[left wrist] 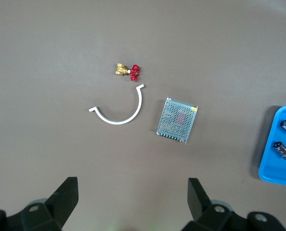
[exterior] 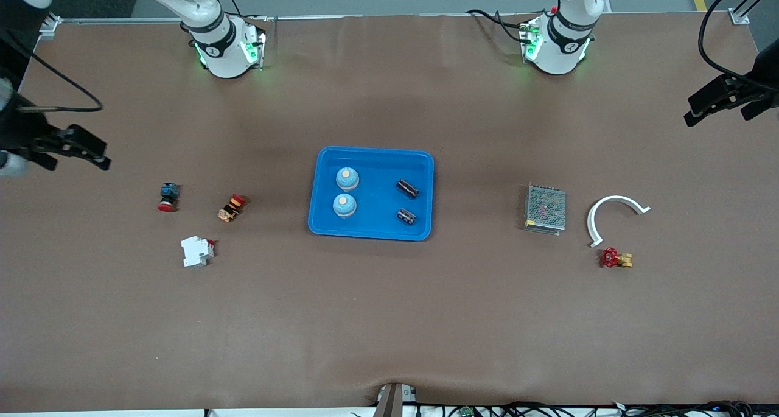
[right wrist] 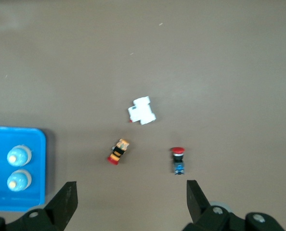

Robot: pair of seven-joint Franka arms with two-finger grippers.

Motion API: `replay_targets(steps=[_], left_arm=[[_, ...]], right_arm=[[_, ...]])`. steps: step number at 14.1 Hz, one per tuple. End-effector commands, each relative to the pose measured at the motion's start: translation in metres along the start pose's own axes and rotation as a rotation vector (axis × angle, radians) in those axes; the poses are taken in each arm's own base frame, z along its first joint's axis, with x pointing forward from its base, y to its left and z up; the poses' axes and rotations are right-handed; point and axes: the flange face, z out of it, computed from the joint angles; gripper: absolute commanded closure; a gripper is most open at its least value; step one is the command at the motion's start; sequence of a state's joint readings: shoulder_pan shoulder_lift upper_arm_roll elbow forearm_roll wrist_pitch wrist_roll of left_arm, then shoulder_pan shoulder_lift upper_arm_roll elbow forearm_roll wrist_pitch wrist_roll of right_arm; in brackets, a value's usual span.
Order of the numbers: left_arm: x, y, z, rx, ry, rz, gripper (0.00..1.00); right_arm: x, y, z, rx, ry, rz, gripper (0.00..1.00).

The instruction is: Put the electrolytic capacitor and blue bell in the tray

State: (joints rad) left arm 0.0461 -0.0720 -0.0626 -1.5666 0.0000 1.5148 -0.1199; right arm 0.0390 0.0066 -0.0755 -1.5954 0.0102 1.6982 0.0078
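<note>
Blue tray [exterior: 371, 231] sits mid-tabletop, already holding two blue bells [exterior: 347, 178] side by side toward the right arm's end and two capacitors [exterior: 407, 188] toward the left arm's end. No other bells or capacitors show loose on the tabletop, so the placing looks done; nothing left that I can see except parking the arms. Left end effector [exterior: 706, 105] is up and out at the left arm's end of the tabletop, fingers spread wide, holding nothing; its wrist view looks down on a mesh power supply [left wrist: 177, 121], a white curved clip [left wrist: 119, 111] and a red-handled valve [left wrist: 129, 71], with the tray corner well off to one side. Right end effector [exterior: 82, 149] is likewise out at the right arm's end, fully spread and empty, over bare tabletop near a red push button [right wrist: 178, 160], an orange-black part [right wrist: 118, 151] and a white breaker [right wrist: 142, 110]. Tray and contents are well apart from both end effectors. The left arm appears to be waiting; the right arm is moving.
</note>
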Motion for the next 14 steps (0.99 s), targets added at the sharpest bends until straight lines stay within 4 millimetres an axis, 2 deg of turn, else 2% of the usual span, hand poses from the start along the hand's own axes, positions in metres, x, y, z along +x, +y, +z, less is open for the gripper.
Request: replay_targets(steps=[1, 6, 9, 14], left_arm=[[-0.006, 0.001, -0.008, -0.022, 0.000, 0.021, 0.00], [-0.006, 0.000, -0.008, -0.019, 0.001, 0.020, 0.00], [-0.006, 0.000, -0.007, -0.020, -0.002, 0.019, 0.00], [-0.008, -0.001, -0.001, -0.015, -0.042, 0.013, 0.00]], right_arm=[[0.005, 0.017, -0.022, 0.007, 0.039, 0.027, 0.00], [0.013, 0.008, -0.028, 0.007, 0.142, -0.003, 0.00], [-0.010, 0.005, -0.023, 0.012, 0.117, -0.004, 0.00], [-0.036, 0.008, -0.032, 0.013, 0.008, 0.005, 0.00]])
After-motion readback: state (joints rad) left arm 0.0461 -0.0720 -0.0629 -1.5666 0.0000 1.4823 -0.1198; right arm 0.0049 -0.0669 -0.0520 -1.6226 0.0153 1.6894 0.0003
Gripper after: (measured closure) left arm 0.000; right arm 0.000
